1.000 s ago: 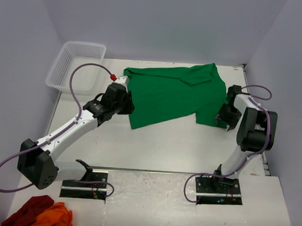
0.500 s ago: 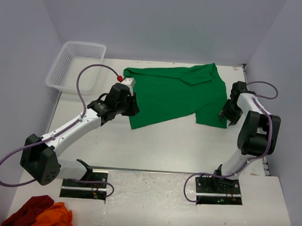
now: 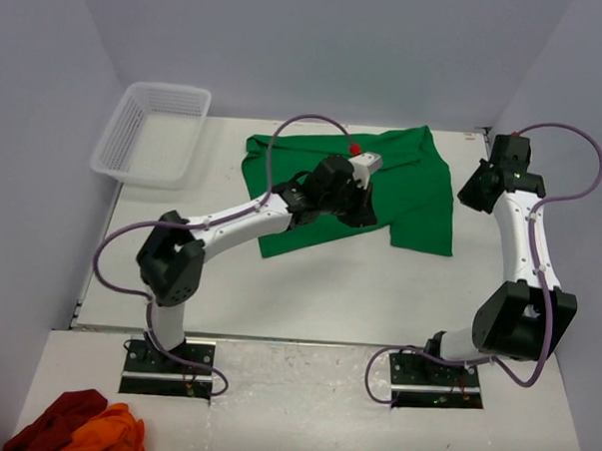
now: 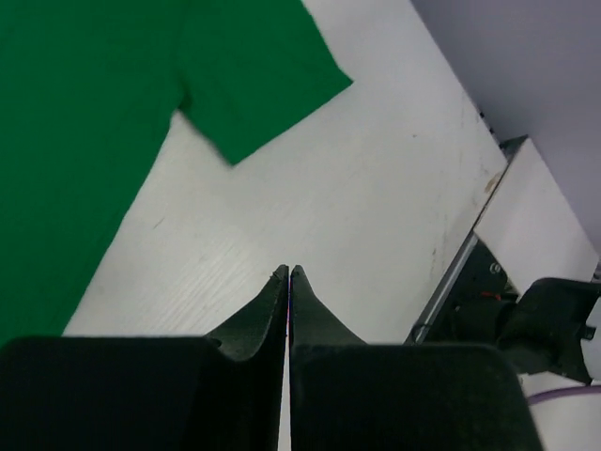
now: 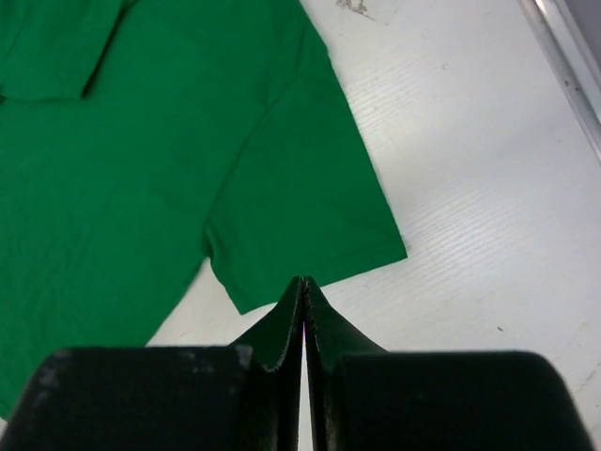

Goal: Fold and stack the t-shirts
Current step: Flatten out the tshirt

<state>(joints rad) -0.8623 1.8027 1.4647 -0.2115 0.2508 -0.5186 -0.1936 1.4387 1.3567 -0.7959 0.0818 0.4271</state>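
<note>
The plain bright green short-sleeved cotton t-shirt (image 3: 412, 190) lies spread on the far half of the white tabletop (image 3: 328, 287), nearer the far right corner than the left. It is mostly flat, with a rumpled fold along its far edge and one sleeve pointing toward the near right. It looks laid open so its edges can be picked up for a first fold, which is not yet made.

The left end effector (image 4: 288, 274) hangs above the shirt's middle, fingers pressed together with nothing between them. The right end effector (image 5: 303, 282) is likewise pinched closed and empty, poised above the sleeve hem by the right edge.

The white plastic mesh basket (image 3: 124, 148) at the far left corner appears empty. The dark red and orange crumpled cloths (image 3: 72, 425) sit loose at the near left corner, in no container
</note>
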